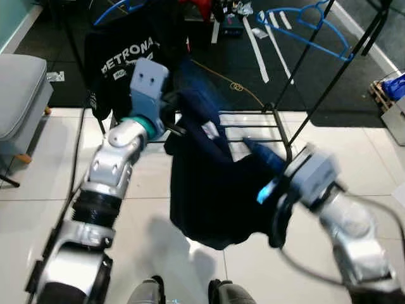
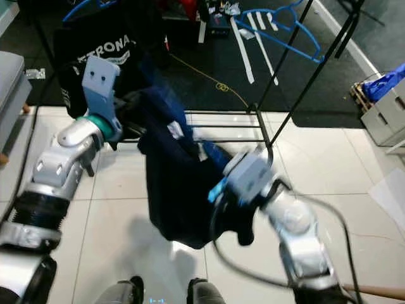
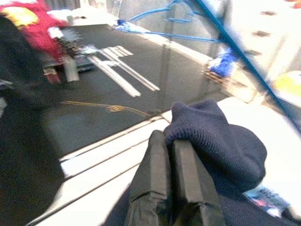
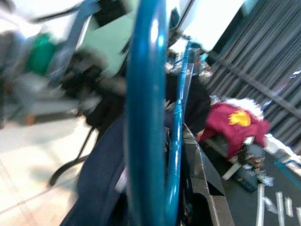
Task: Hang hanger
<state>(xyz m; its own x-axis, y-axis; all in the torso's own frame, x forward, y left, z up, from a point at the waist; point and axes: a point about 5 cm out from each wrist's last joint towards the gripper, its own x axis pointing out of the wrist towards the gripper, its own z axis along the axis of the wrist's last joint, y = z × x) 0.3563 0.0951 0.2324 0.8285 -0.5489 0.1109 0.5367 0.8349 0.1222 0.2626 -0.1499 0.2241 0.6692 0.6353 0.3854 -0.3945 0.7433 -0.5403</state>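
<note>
A navy sweater point(image 1: 215, 196) hangs in front of me over the white tile floor. My left gripper point(image 1: 172, 123) is shut on the sweater's knit collar, and the left wrist view shows its black fingers point(image 3: 150, 179) pressed together on the navy fabric point(image 3: 216, 141). My right gripper point(image 1: 269, 161) is shut on a blue hanger point(image 2: 215, 155), part of which is tucked inside the sweater. In the right wrist view the hanger point(image 4: 146, 117) runs close along a black finger point(image 4: 202, 188). The black clothes rack point(image 1: 316, 88) stands just behind the sweater.
A black printed T-shirt point(image 1: 126, 60) hangs on the rack at the left. Blue hangers point(image 1: 310, 28) hang on the rack at the upper right. A grey seat point(image 1: 22, 95) is at the far left, a white box point(image 1: 395, 114) at the right, and a red garment point(image 4: 230, 125) lies beyond.
</note>
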